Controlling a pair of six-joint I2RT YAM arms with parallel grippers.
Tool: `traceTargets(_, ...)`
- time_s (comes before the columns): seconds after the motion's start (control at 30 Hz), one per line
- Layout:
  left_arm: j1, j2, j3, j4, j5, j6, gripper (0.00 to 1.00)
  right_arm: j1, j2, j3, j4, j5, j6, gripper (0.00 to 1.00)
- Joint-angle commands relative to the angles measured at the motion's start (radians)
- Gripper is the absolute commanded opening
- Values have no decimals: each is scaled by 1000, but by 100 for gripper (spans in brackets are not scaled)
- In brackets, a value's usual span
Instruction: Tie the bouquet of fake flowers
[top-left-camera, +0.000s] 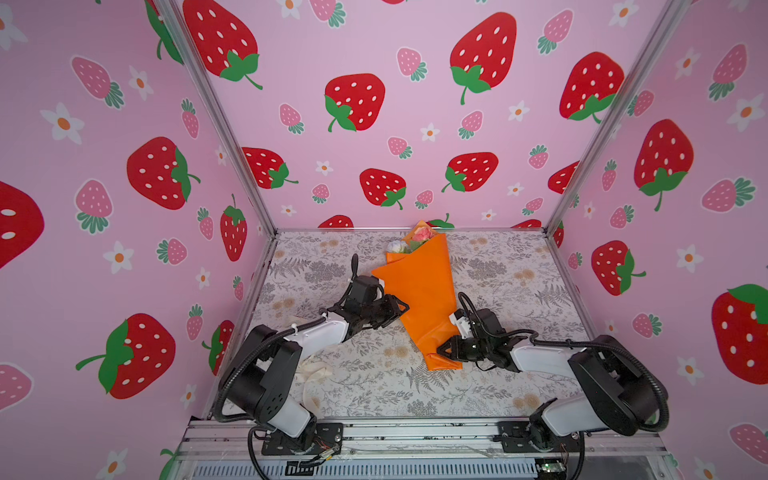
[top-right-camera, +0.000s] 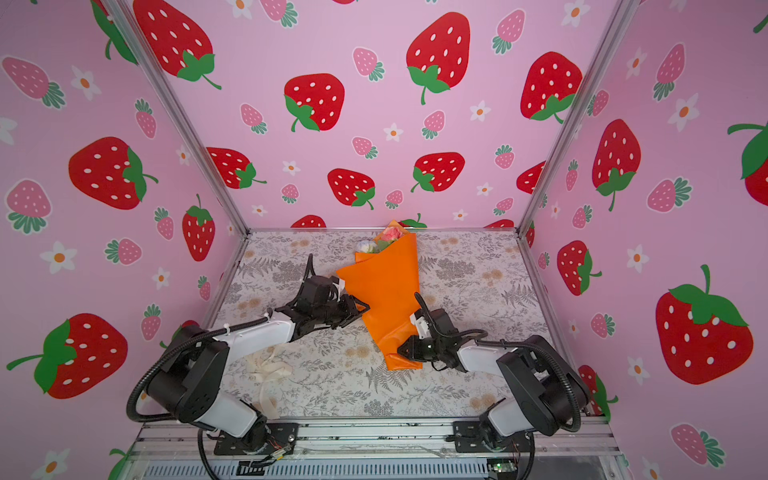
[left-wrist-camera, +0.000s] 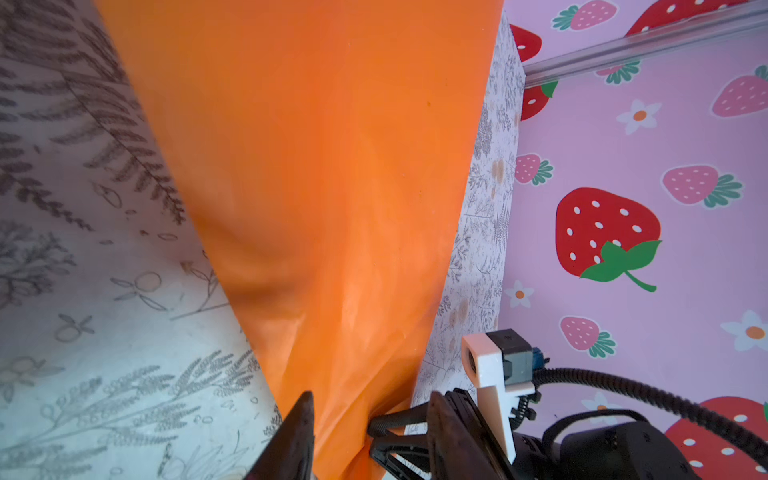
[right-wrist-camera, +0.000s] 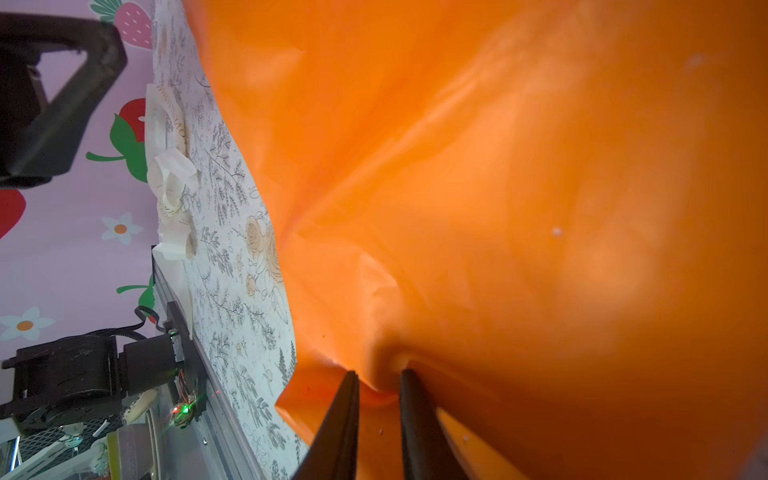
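The bouquet of fake flowers (top-left-camera: 419, 237) lies in wrapping paper (top-left-camera: 419, 291) on the surface (top-left-camera: 519, 374), between the left tool (top-left-camera: 404, 308) and the right tool (top-left-camera: 441, 349); the ribbon (top-right-camera: 270, 365) lies front-left.

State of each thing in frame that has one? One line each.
bouquet of fake flowers: lying on the table, wrapped, not tied.
orange wrapping paper: rolled into a cone around the bouquet, no ribbon on it.
ribbon: loose, crumpled on the table, front left.
left end effector: open, at the wrap's edge.
right end effector: shut on a fold of the orange wrapping paper near its narrow end.
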Motion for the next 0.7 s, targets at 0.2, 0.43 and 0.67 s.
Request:
traceTargets(0.2, -202, 70, 52, -59, -37, -40, 25, 1, -60, -26, -36, -23, 12, 22)
traceTargets(0.43, -226, 211, 63, 60, 45, -89, 16, 1, -143, -41, -80, -18, 13, 21)
traceTargets(0.67, -234, 221, -2, 59, 23, -83, 14, 2, -113, -94, -87, -7, -1, 20)
